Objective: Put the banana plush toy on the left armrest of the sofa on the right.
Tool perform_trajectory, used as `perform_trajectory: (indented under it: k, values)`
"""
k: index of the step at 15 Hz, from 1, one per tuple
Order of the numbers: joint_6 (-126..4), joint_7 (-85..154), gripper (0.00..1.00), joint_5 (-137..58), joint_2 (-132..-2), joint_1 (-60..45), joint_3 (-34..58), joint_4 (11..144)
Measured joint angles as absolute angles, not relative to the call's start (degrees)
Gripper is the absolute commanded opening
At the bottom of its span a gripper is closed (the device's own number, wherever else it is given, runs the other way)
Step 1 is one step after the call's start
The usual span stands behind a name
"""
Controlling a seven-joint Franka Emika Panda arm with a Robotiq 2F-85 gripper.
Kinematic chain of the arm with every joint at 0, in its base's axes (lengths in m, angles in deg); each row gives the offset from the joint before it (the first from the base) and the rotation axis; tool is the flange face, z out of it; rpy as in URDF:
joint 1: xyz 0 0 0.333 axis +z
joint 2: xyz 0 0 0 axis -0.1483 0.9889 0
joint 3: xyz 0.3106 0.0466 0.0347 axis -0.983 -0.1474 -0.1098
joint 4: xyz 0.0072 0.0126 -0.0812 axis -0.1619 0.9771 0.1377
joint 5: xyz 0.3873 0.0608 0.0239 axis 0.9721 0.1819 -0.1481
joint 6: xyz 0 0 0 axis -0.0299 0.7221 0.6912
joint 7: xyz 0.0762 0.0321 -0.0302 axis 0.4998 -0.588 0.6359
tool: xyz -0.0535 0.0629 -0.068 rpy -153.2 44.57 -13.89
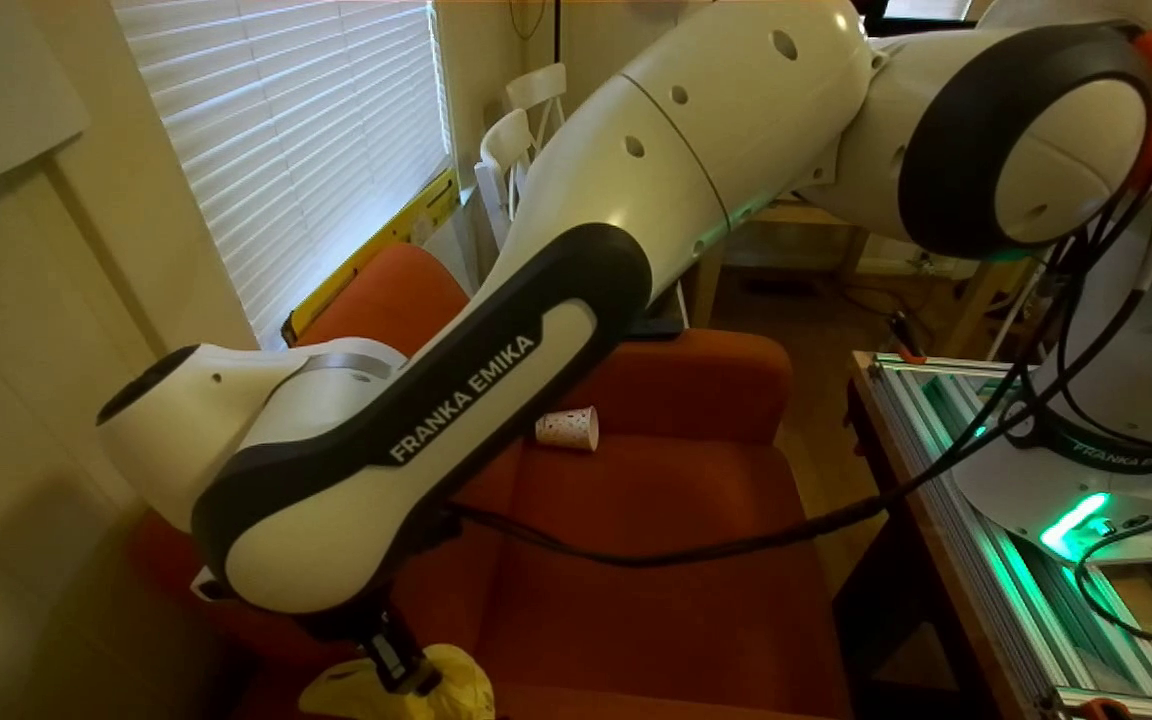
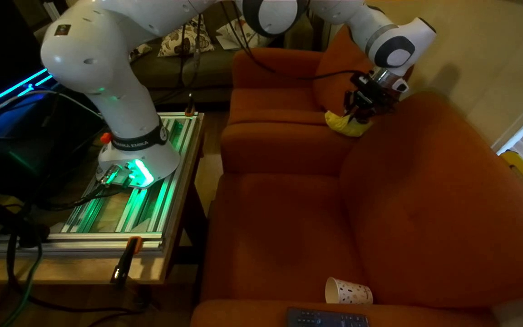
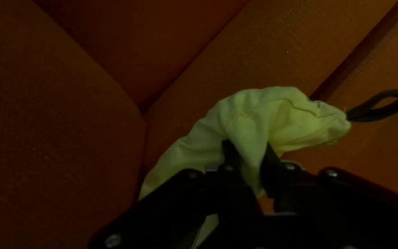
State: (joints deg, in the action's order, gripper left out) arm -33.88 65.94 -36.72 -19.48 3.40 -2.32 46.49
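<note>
The yellow banana plush toy (image 2: 341, 123) is at the inner end of the orange sofa armrest (image 2: 284, 145), close to the backrest, in an exterior view. It also shows at the bottom edge of an exterior view (image 1: 461, 685). My gripper (image 2: 356, 119) points down onto it. In the wrist view, the gripper's fingers (image 3: 248, 152) are closed on a pinched fold of the banana plush toy (image 3: 288, 121). A dark loop hangs from the toy's tip. Part of the toy is hidden behind the fingers. I cannot tell whether the toy rests on the armrest or hangs just above it.
A spotted paper cup (image 2: 348, 291) lies on the sofa seat (image 2: 284, 227) by the armrest with a black remote (image 2: 327, 318). The sofa backrest (image 2: 447, 195) rises beside the gripper. A second orange seat (image 2: 275, 100) stands behind the armrest. A cable (image 1: 656, 555) hangs from the arm.
</note>
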Motion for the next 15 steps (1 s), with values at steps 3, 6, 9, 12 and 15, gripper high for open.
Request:
perform_trajectory:
  k: [3,6,9,12,15]
  values:
    - [-33.6,65.9,0.07,-36.7,-18.9,3.4,-2.3,45.3]
    - [-33.1,65.9,0.07,-36.7,-18.1,3.5,-2.3,44.0]
    - [-32.3,65.9,0.47,-36.7,-17.5,3.6,-2.3,42.9]
    - [-31.0,65.9,0.66,-36.7,-17.1,3.6,-2.3,41.7]
    - [-29.6,65.9,0.87,-36.7,-17.0,3.6,-2.3,40.4]
